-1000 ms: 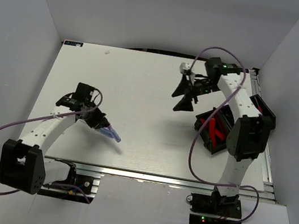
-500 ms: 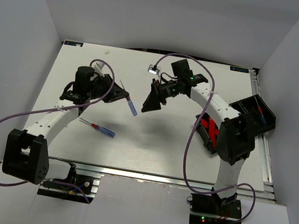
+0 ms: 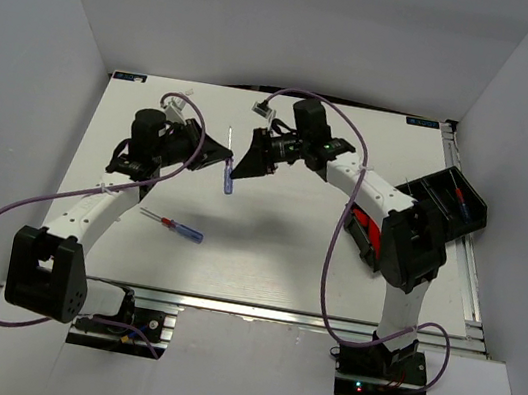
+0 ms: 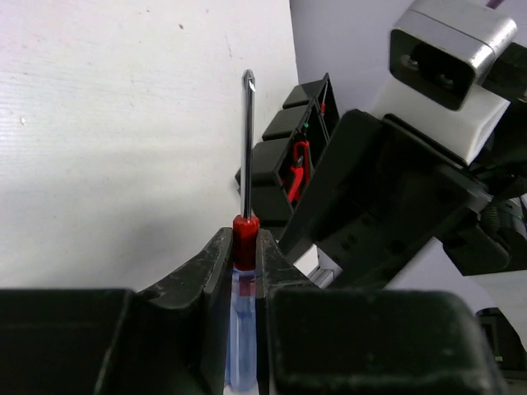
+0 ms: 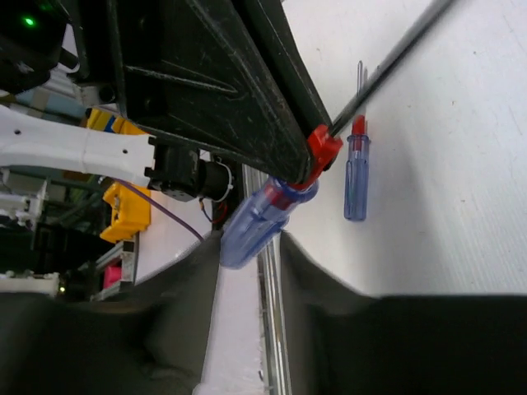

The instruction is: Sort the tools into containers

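A screwdriver (image 3: pixel 229 182) with a clear blue handle and red collar hangs in the air above the table's middle. My left gripper (image 4: pixel 245 251) is shut on it at the collar, shaft (image 4: pixel 247 148) sticking out past the fingertips. My right gripper (image 5: pixel 251 247) has come in from the right (image 3: pixel 240 168). Its fingers (image 5: pixel 189 280) stand close on either side of the handle's free end (image 5: pixel 259 214), and I cannot see whether they press on it. A second blue-and-red screwdriver (image 3: pixel 174 226) lies on the table. One black container (image 3: pixel 354 235) holds red knives, partly hidden by the right arm.
A second black container (image 3: pixel 441 179), with small tools in it, sits at the table's right edge behind the first. White walls close in the left, back and right sides. Purple cables loop over both arms.
My left gripper raised its screwdriver higher and toward the middle, leaving another lying on the table. My right gripper swung left from the containers and narrowed its jaws around the handle.
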You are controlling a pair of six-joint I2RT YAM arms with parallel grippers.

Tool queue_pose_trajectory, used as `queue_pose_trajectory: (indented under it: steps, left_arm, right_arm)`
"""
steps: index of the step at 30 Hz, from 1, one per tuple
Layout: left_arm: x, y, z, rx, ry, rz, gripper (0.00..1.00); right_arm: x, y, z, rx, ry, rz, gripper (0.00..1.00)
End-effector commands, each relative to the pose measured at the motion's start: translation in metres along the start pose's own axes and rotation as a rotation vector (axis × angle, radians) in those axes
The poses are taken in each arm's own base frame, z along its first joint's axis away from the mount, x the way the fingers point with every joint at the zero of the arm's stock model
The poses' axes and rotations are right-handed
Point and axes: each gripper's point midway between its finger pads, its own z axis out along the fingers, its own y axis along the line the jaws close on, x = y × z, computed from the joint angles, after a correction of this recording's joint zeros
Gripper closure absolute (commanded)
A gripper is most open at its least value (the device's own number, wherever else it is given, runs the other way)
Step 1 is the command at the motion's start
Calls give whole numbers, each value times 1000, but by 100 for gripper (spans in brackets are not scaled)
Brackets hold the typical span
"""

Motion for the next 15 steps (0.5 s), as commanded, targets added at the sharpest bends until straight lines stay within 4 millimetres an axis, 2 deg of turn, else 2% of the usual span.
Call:
queue_pose_trajectory:
  steps: [1, 4, 6, 10, 11, 12, 15]
  left_arm:
    - [-9, -21, -3, 56, -18, 43, 100]
    - [-9, -20, -2, 55, -19, 40, 100]
    - [-9, -21, -3, 58, -17, 36, 100]
    - [-10, -24, -4, 64, -26, 40, 100]
    - [-10, -24, -4, 64, -26, 39, 100]
    - [-11, -24, -4, 64, -28, 41, 100]
    - [-9, -25, -6, 66, -27, 39, 100]
  right_arm:
    - [-8, 14, 5, -34, -25, 2, 69]
    - [-6, 14, 9, -34, -18, 5, 70]
    - [-5, 14, 12, -30, -17, 2, 67]
    - [-2, 12, 14, -21, -16, 24, 37]
    - [-2, 11, 13, -22, -17, 29, 33]
    - [-1, 10, 14, -21, -19, 34, 30]
    - [-2, 8, 15, -14, -22, 56, 30]
